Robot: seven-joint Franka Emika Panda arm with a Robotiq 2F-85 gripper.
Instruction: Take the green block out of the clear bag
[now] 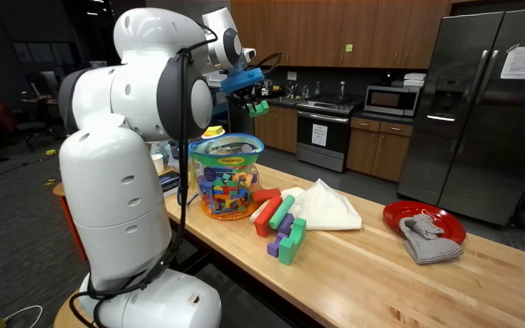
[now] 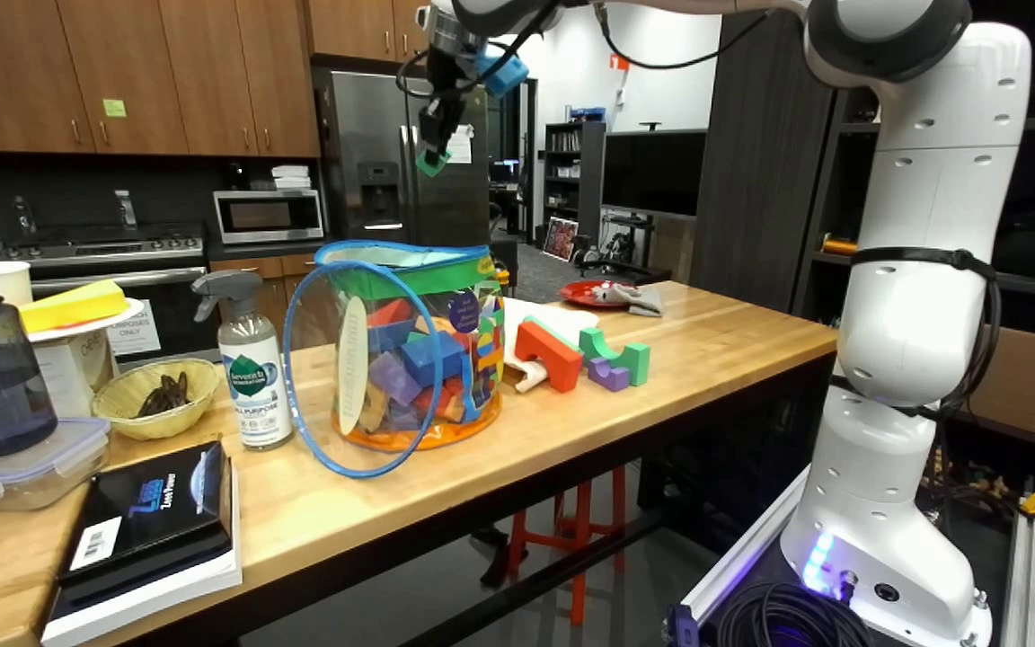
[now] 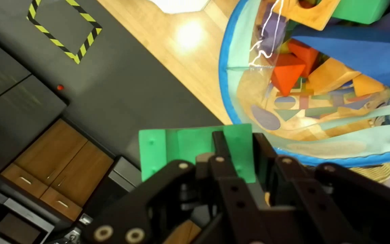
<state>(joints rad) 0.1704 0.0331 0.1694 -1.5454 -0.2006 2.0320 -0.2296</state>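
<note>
A green block (image 3: 191,144) with a stepped recess sits in the jaws of my gripper (image 3: 239,145) in the wrist view. The fingers clamp one end of it. The green block also shows in both exterior views (image 1: 258,108) (image 2: 432,163), held in the air by my gripper (image 1: 252,96) (image 2: 439,135). The clear bag (image 1: 228,160) (image 2: 482,270) stands below on the table, its top open and its bluish rim (image 3: 227,67) visible. The block is above and outside the bag. Many multicoloured blocks, including another green one (image 3: 361,12), lie inside the bag.
Loose red blocks (image 1: 268,216), a green arch block (image 1: 292,241) and purple blocks lie by the bag near a white cloth (image 1: 326,207). A red plate (image 1: 392,209) holds a grey cloth (image 1: 431,243). A spray bottle (image 2: 252,368), a basket (image 2: 122,418) and books (image 2: 145,530) stand nearby.
</note>
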